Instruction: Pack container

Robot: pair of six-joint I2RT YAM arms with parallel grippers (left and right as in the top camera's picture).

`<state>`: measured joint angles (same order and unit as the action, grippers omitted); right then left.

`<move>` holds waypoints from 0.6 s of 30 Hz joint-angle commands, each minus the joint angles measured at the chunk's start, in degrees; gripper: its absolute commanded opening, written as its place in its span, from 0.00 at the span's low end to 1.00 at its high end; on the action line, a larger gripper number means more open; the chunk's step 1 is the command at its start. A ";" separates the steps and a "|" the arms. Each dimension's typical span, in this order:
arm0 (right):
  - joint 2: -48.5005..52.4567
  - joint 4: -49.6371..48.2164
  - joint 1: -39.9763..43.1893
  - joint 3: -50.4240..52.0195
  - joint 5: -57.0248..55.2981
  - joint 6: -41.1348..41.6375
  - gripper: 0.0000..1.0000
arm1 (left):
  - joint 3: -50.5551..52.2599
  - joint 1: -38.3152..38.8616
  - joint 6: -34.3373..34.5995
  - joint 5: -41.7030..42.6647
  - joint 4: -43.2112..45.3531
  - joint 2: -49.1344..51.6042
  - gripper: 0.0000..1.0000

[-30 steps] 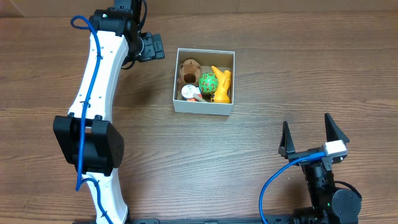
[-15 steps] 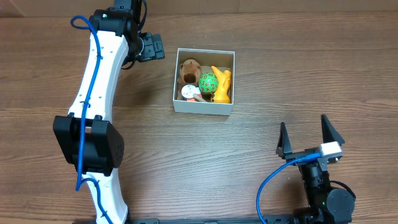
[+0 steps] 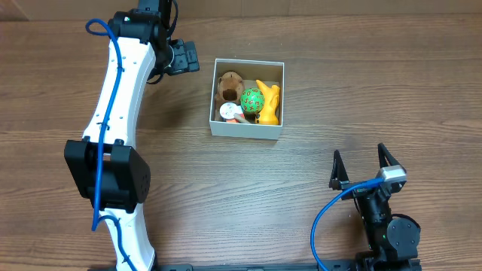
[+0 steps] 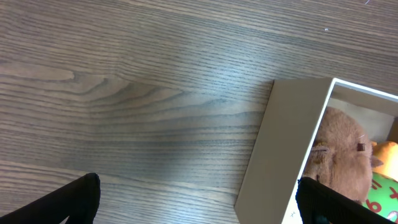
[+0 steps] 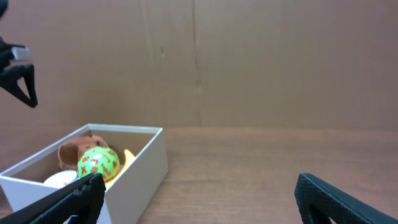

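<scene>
The container (image 3: 247, 129) is a square white-walled box at the table's middle back. It holds a brown plush toy (image 3: 229, 84), a green patterned ball (image 3: 251, 99), a yellow toy (image 3: 269, 104) and a white and red piece (image 3: 229, 112). My left gripper (image 3: 183, 57) is open and empty, just left of the container's top left corner; its view shows the container wall (image 4: 280, 149) and the plush (image 4: 339, 165). My right gripper (image 3: 361, 168) is open and empty near the front right, well apart from the container (image 5: 134, 177).
The left arm (image 3: 113, 135) stretches along the table's left side with a blue cable. A brown cardboard wall (image 5: 249, 62) stands behind the table. Bare wooden tabletop (image 3: 248, 196) lies between the container and the right gripper.
My right gripper has moved down toward the table and tilted, looking smaller from overhead. The left arm and the container's contents have not moved.
</scene>
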<state>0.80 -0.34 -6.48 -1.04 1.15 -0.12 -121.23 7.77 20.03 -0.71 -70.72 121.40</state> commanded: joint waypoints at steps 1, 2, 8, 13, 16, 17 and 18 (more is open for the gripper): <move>-0.63 1.51 -0.20 0.59 -0.68 0.83 1.00 | -0.17 -0.24 0.76 0.13 0.07 -0.87 1.00; -0.63 2.38 -0.20 0.59 -0.68 0.83 1.00 | -0.17 -0.24 0.76 0.13 0.04 -0.90 1.00; -0.63 5.16 -0.20 0.59 -0.68 0.81 1.00 | -0.17 -0.24 0.76 0.13 0.07 -0.87 1.00; -0.63 5.16 -0.20 0.59 -0.68 0.81 1.00 | -0.17 -0.24 0.76 0.13 0.04 -0.87 1.00; -0.63 5.16 -0.20 0.59 -0.68 0.81 1.00 | -0.17 -0.24 0.76 0.13 0.07 -0.87 1.00; -0.63 5.16 -0.20 0.59 -0.68 0.81 1.00 | -0.17 -0.24 0.76 0.11 0.07 -0.87 1.00; -0.63 5.16 -0.20 0.59 -0.68 0.81 1.00 | -0.17 -0.24 0.76 0.13 0.07 -0.87 1.00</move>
<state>0.80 5.13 -6.48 -1.04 1.04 0.25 -121.23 7.77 20.03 -0.71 -70.74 121.40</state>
